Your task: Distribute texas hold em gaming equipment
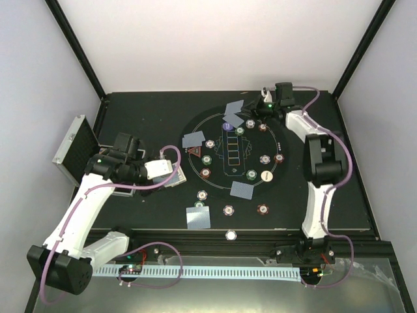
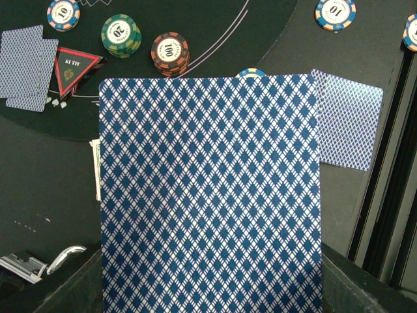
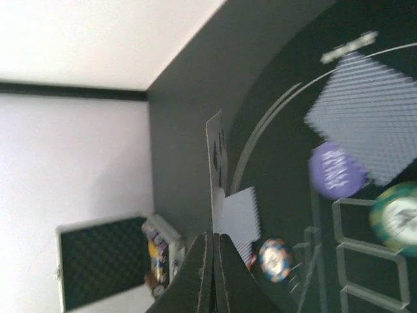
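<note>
Clamping a deck of playing cards [image 2: 210, 195] in the left gripper [image 1: 171, 175] at nine o'clock, an edge-on card [image 3: 215, 163] in the right gripper [image 3: 214, 241] at one — likely risking thin-edge slips, or clipping chips [image 2: 169, 52].

The left arm [image 1: 78, 210] and right arm [image 1: 316, 203] show white shells, black joints, purple cables [image 1: 172, 150]; the right gripper [image 3: 213, 238] is black.

Chips [image 1: 206, 160] and cards [image 1: 241, 190] on the mat [image 1: 220, 184], case [image 1: 71, 147] to its left
</note>
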